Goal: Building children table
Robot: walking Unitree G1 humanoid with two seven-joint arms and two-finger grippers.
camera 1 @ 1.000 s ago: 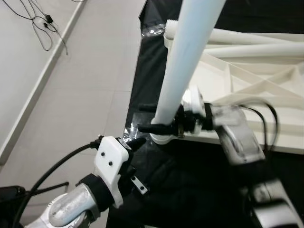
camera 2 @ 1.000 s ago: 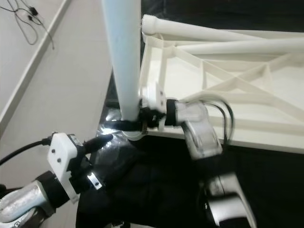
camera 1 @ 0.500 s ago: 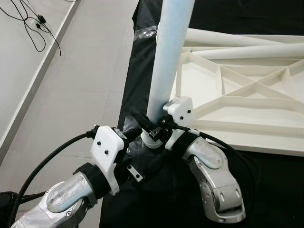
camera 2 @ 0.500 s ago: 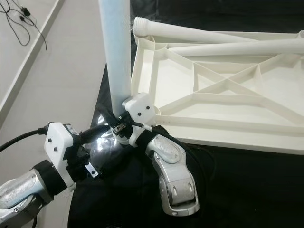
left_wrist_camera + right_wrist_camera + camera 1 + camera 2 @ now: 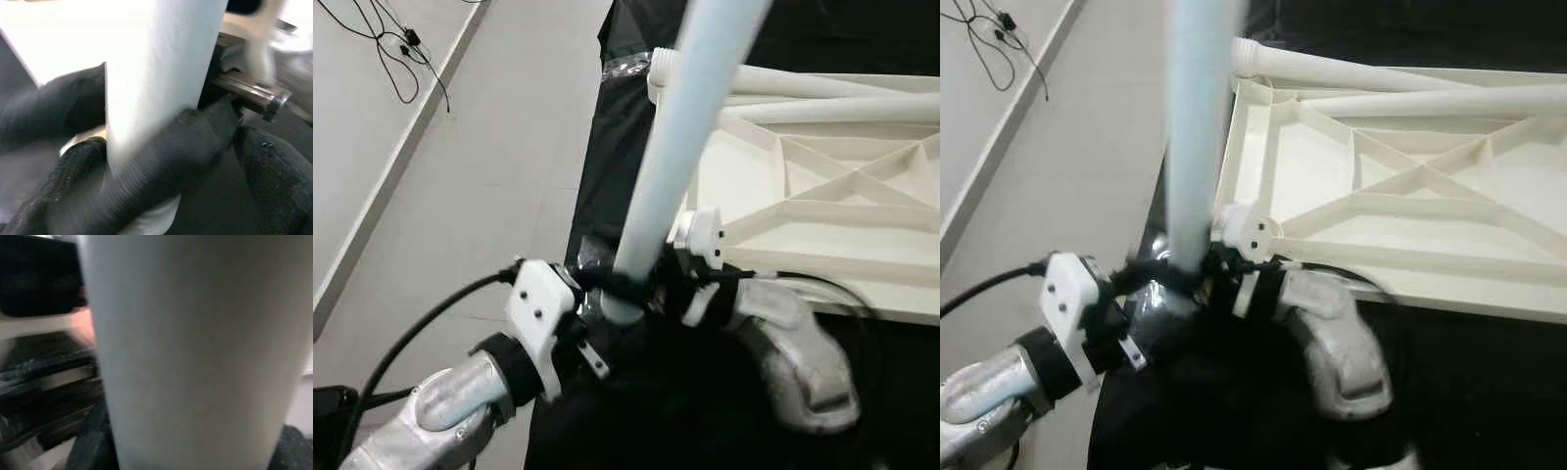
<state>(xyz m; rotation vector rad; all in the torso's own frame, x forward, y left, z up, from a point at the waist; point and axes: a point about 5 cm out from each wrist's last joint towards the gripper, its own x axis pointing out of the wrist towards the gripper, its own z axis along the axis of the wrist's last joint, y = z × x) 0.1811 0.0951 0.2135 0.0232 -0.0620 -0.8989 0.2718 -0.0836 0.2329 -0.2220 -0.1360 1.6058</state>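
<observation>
A long white table leg [image 5: 675, 147] stands nearly upright, leaning a little to the right at its top, with its lower end beside the near left corner of the upturned white table top [image 5: 832, 257]. My left gripper [image 5: 612, 284] is shut around the leg's lower end, and its black fingers [image 5: 190, 142] wrap the tube in the left wrist view. From the other side my right gripper [image 5: 661, 286] is shut on the same end of the leg [image 5: 195, 357]. The leg's foot shows just below the fingers.
Two more white legs [image 5: 832, 80] lie along the far edge of the table top. A black sheet [image 5: 617, 147] covers the work table under everything. To the left are bare pale floor [image 5: 480, 176], a baseboard and loose cables [image 5: 396, 49].
The left gripper has shut around the leg's lower end. The leg's top has swung back to the right. The right arm moved sideways; the camera shifted too.
</observation>
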